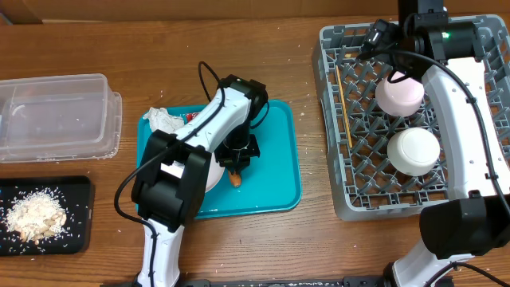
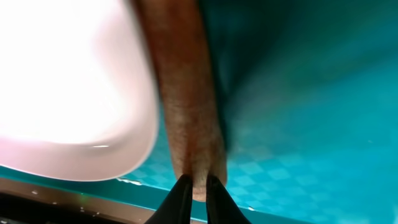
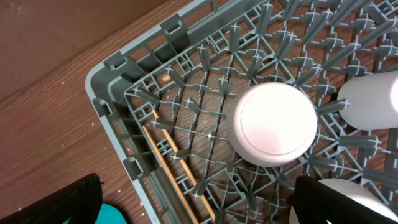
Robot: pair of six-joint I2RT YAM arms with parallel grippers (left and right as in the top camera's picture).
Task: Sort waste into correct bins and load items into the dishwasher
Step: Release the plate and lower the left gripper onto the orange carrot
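Left gripper (image 2: 198, 196) almost closed, tips at end of carrot stick (image 2: 189, 112), can't tell if pinched | stick on teal tray (image 2: 298, 155), beside white plate (image 2: 62, 81) | right gripper (image 3: 196, 190) wide apart, empty, over dish rack (image 3: 112, 93)

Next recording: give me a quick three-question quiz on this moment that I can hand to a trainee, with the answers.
1. Fill in: the left pincer has its fingertips on either side of the end of the ____, which lies on the teal tray beside the plate.
2. True or false: the chopsticks lie in the dish rack.
3. The beige food scraps sit in: A) the teal tray, B) the black tray, C) the dish rack.

Key:
1. carrot stick
2. True
3. B
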